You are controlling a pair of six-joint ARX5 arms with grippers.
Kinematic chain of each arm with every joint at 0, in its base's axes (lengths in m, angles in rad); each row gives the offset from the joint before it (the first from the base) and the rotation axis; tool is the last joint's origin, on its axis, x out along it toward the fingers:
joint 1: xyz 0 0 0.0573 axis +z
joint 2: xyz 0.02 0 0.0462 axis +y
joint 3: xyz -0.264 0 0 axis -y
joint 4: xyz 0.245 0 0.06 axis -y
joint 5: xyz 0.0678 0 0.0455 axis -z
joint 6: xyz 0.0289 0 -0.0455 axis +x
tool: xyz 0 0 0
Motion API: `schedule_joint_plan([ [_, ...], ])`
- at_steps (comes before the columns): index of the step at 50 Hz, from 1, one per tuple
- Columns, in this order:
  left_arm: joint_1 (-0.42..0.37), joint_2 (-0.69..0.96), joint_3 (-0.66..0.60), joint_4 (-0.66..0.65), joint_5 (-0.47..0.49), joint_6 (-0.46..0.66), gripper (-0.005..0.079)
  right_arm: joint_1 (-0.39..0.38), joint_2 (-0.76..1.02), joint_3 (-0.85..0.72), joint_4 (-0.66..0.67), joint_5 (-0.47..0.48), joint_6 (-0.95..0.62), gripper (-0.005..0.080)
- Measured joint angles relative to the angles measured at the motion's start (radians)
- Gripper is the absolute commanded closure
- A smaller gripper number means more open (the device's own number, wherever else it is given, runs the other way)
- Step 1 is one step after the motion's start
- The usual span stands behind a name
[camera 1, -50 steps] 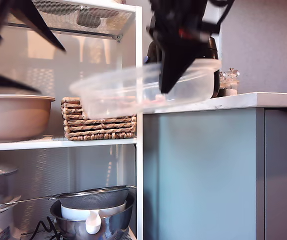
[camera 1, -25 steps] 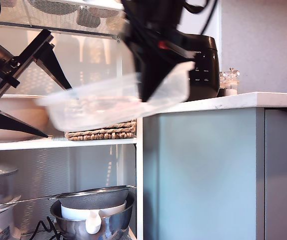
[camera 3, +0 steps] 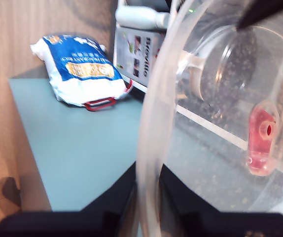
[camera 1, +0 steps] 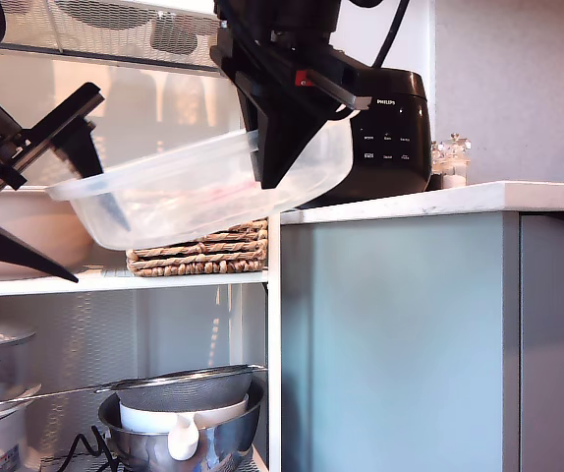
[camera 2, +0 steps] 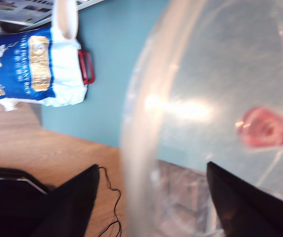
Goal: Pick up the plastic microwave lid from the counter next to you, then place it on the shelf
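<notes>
Both my grippers are at the plastic microwave lid (camera 1: 198,192), held tilted in the air before the shelf (camera 1: 115,281), beside the counter's (camera 1: 439,200) end. My second gripper (camera 3: 146,197) pinches its rim; my first gripper (camera 2: 149,197) straddles the rim, seemingly spread, not touching.

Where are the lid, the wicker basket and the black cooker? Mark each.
plastic microwave lid (camera 1: 179,192), exterior view, clear side wall.
wicker basket (camera 1: 203,261), exterior view, front weave.
black cooker (camera 1: 390,147), exterior view, control panel.
</notes>
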Motion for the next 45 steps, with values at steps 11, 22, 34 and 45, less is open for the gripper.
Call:
schedule_joint_plan([
  [11, 0.000, 0.000, 0.000, 0.040, -0.031, 0.000, 0.0773, 0.029, 0.000, 0.000, 0.020, 0.023, 0.000, 0.0763],
  [22, 0.000, 0.000, 0.000, 0.052, -0.044, 0.008, 0.0763, 0.060, 0.002, 0.000, 0.032, 0.026, -0.013, 0.0742],
  [34, 0.002, 0.000, 0.000, 0.050, -0.063, 0.018, 0.0764, 0.073, 0.002, 0.000, 0.056, 0.040, 0.013, 0.0558],
  [45, 0.002, 0.000, 0.000, 0.064, -0.085, 0.036, 0.0764, 0.085, 0.002, 0.000, 0.073, 0.068, 0.054, 0.0515],
])
